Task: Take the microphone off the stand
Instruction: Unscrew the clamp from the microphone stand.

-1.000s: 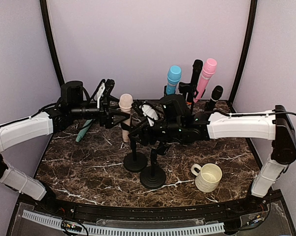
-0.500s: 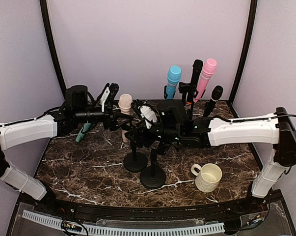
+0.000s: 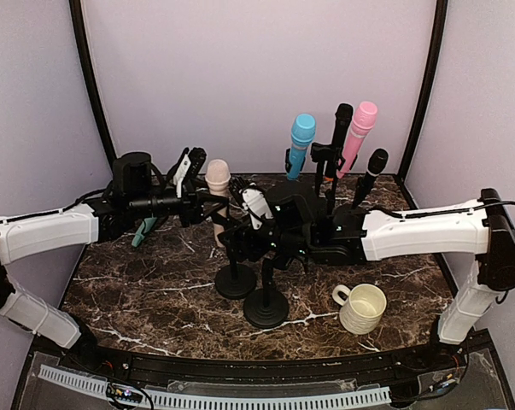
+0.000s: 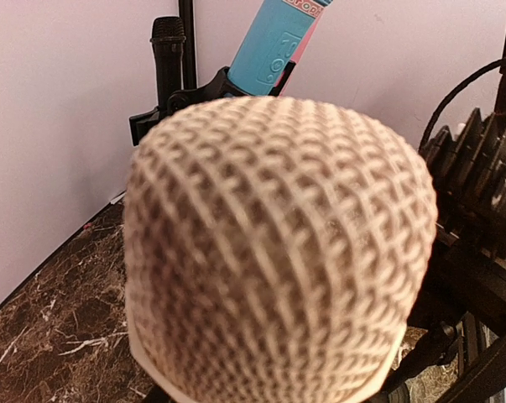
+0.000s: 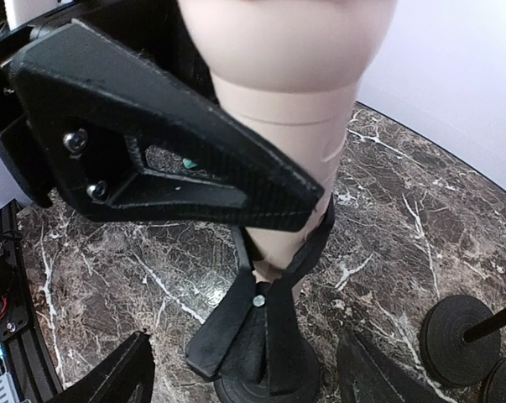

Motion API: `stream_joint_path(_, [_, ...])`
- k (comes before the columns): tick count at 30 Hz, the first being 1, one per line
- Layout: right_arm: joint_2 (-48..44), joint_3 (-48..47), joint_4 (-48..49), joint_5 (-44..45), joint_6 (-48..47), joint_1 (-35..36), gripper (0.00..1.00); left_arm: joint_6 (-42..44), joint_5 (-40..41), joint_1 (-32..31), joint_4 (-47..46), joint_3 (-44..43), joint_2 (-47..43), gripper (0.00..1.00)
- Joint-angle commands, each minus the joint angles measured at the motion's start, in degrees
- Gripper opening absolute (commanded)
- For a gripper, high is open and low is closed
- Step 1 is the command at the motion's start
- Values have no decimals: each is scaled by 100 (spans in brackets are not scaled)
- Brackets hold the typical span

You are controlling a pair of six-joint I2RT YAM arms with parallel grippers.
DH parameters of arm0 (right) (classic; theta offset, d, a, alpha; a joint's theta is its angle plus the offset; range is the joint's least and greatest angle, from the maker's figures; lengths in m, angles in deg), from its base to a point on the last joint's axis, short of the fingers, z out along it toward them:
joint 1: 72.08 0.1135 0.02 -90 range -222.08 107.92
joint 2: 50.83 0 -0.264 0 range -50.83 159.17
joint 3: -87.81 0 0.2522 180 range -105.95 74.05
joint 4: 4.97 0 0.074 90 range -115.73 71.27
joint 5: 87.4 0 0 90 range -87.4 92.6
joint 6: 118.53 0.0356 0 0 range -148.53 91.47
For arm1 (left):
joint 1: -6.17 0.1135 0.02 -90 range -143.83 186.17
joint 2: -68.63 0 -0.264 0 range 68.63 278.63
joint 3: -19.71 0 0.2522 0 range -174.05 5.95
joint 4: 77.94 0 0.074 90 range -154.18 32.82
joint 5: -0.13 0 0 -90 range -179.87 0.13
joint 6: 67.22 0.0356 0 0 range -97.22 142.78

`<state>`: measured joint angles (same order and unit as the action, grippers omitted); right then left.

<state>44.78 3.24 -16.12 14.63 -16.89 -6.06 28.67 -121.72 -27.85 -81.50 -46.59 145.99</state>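
Microphone (image 3: 218, 177) head-up in stand (image 3: 235, 280) clip, centre of worktop (image 3: 155, 290). Left fingers (image 5: 177, 159) around its neck, grip unclear; right fingers (image 5: 122, 374) wide, flanking clip. Risk: lifting with stand unbraced tips it into neighbouring stand (image 3: 266, 309)

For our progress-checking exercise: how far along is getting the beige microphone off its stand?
Done: the left pincer is at the beige microphone, one finger lying across its body. In hand: taking hold; whether the grip is firm cannot be told. The right pincer stands open, pointed at the stand clip. To do: the microphone sits in the clip, not yet lifted out.
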Motion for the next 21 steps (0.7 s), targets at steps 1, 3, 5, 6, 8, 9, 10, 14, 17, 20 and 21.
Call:
stream_joint_path(1, [-182,-232,-125,774,312,313,78,90,202,-70,-190,120,-323,39])
stream_joint_path(3, [-132,-306,-201,1062,381,425,79,121,263,-122,-178,140,-342,39])
stream_joint_path(5, [-46,-405,-243,1284,460,492,80,157,306,-164,-164,146,-355,39])
stream_joint_path(6, [3,-456,-347,1349,490,499,79,162,321,-178,-161,147,-359,39])
stream_joint_path(8, [79,-523,-422,1443,548,508,77,178,340,-196,-147,147,-368,38])
stream_joint_path(9, [109,-550,-432,1475,569,508,76,200,365,-213,-131,147,-370,38])
stream_joint_path(10, [141,-584,-464,1515,581,508,75,210,393,-221,-122,147,-382,38])
stream_joint_path(14, [316,-793,-690,1597,648,508,74,251,449,-244,-105,147,-403,38])
stream_joint_path(17, [394,-853,-741,1528,693,508,74,251,465,-250,-105,147,-421,38])
stream_joint_path(20, [446,-872,-742,1532,736,508,73,263,483,-246,-97,147,-436,37])
stream_joint_path(21, [461,-881,-749,1545,751,508,72,263,481,-250,-96,147,-439,37])
